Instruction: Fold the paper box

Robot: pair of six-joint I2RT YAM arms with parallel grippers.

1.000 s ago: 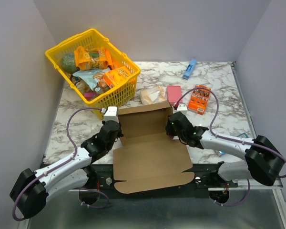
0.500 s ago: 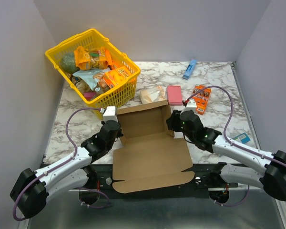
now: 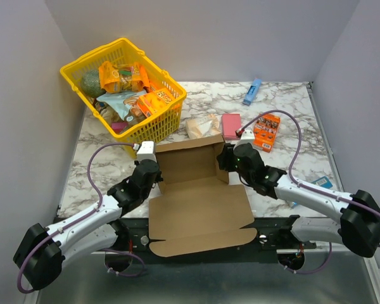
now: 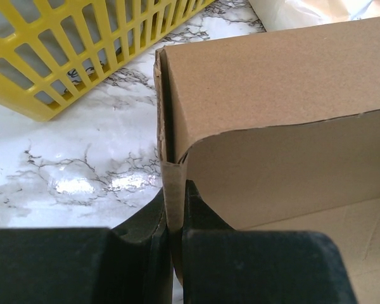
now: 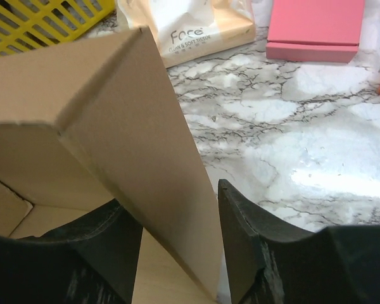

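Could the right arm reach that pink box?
Probably yes: the pink box lies on marble just beyond the right arm, nothing between, though its jaws straddle a wall of the paper box.

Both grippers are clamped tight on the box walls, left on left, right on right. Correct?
Not quite. The left gripper is clamped on the left wall of the paper box, but the right gripper only straddles the right wall, jaws apart with a gap beside the cardboard, as the right wrist view shows.
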